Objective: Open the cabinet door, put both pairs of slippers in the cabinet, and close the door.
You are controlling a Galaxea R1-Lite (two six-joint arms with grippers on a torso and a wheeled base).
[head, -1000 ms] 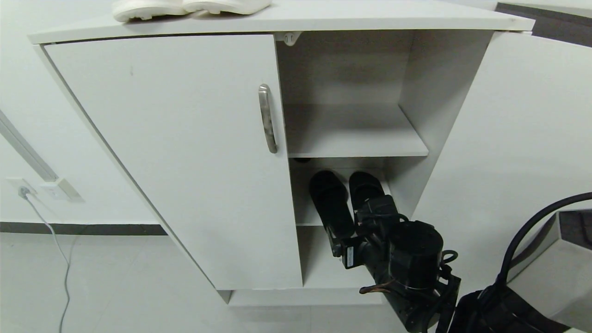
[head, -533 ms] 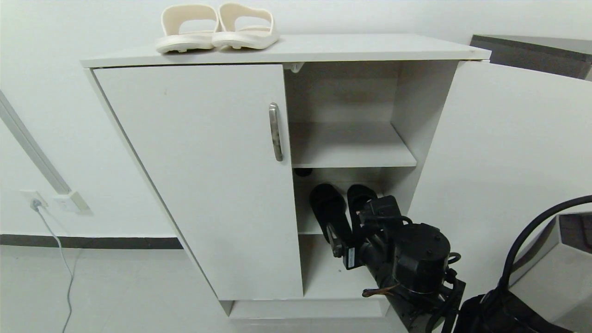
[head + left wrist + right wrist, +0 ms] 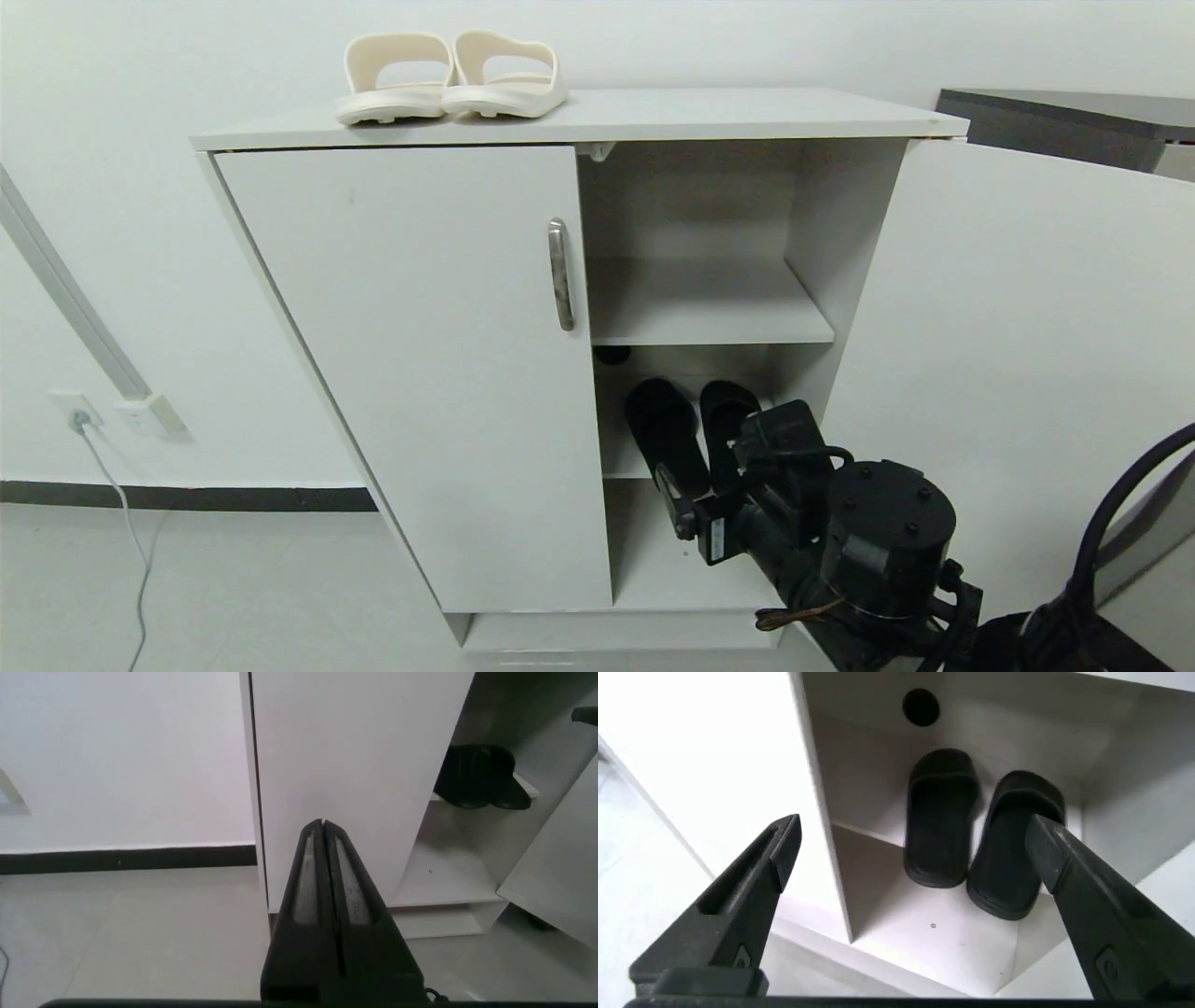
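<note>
Black slide slippers point(image 3: 665, 431) sat side by side on the middle shelf of the white two-door cabinet point(image 3: 747, 110), right door point(image 3: 1008, 355) swung open. Right gripper point(image 3: 913, 826) hung just before them, jaws spread wide, empty. Cream slide slippers point(image 3: 451, 93) lay on the cabinet top. Left gripper point(image 3: 322, 826) was pinched closed, empty, facing the closed left door point(image 3: 420, 373).

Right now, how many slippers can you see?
4. Two cream slippers sit side by side on the cabinet top. Two black slippers lie on the lower shelf inside. The shut door could hide more.
</note>
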